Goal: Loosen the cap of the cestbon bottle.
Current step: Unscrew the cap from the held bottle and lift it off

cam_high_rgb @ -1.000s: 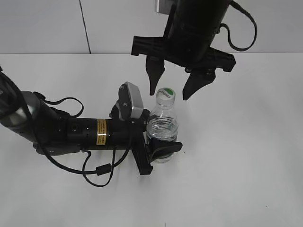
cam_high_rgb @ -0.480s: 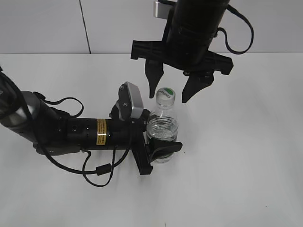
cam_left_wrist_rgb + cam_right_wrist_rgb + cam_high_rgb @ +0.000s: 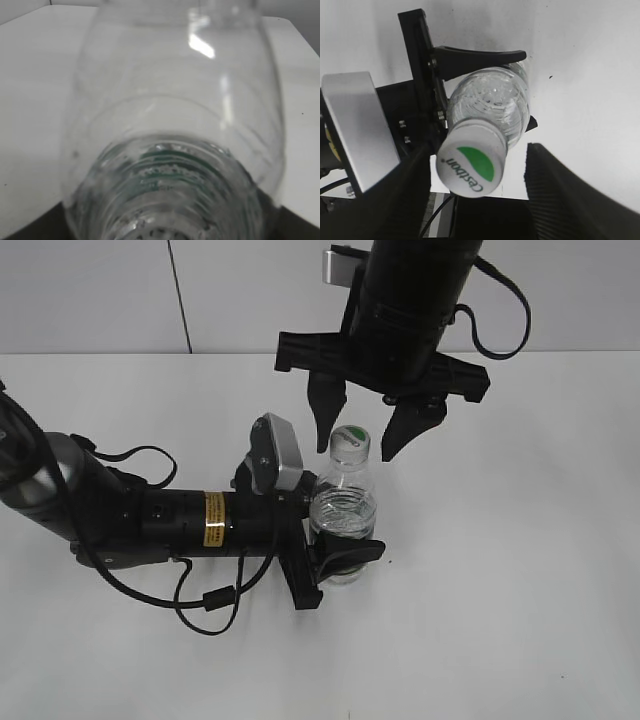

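Note:
The clear cestbon bottle stands upright on the white table, and my left gripper is shut around its lower body from the left. In the left wrist view the bottle fills the frame, with a faint green tint showing through it. The white cap with the green half-disc is on the neck. My right gripper hangs over it, open, one fingertip on each side of the cap with a gap to each. In the right wrist view the cap sits between the two dark fingers, nearer the left one.
The left arm lies across the table from the left, with a loose black cable in front of it. A grey wall closes the back. Bare white table lies to the right of the bottle.
The right gripper has come down a little, so its fingertips now reach the level of the cap, and the jaws have narrowed slightly. The left gripper and bottle have not moved.

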You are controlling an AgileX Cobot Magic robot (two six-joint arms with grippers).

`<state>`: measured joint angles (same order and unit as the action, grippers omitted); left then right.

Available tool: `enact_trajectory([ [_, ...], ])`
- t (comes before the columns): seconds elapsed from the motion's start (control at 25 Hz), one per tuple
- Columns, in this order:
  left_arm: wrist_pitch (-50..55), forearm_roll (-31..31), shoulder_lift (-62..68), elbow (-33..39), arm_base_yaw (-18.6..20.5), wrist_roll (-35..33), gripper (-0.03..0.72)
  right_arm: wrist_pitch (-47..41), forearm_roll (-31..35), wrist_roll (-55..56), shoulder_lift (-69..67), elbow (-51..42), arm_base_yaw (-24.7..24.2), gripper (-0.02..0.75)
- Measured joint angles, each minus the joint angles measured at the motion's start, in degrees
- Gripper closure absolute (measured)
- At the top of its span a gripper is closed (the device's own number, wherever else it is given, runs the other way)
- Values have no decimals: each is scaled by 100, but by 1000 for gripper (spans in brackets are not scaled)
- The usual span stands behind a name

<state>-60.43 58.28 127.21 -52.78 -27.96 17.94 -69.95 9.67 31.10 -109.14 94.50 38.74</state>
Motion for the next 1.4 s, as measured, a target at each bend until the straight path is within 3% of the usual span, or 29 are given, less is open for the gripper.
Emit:
enact_trajectory([
  [0.4, 0, -5, 0, 0, 0, 0, 282, 17, 28, -218, -23, 0, 0, 428],
  [0.64, 5, -5, 0, 0, 0, 0, 282, 22, 23, -716, -23, 0, 0, 435],
  [0.76, 5, -5, 0, 0, 0, 0, 282, 22, -24, -1545, -23, 0, 0, 435],
  [1.2, 11, -11, 0, 0, 0, 7, 282, 22, -115, -6238, -23, 17, 0, 435],
  [1.4, 11, -11, 0, 0, 0, 2, 282, 22, -115, -7349, -23, 17, 0, 435],
])
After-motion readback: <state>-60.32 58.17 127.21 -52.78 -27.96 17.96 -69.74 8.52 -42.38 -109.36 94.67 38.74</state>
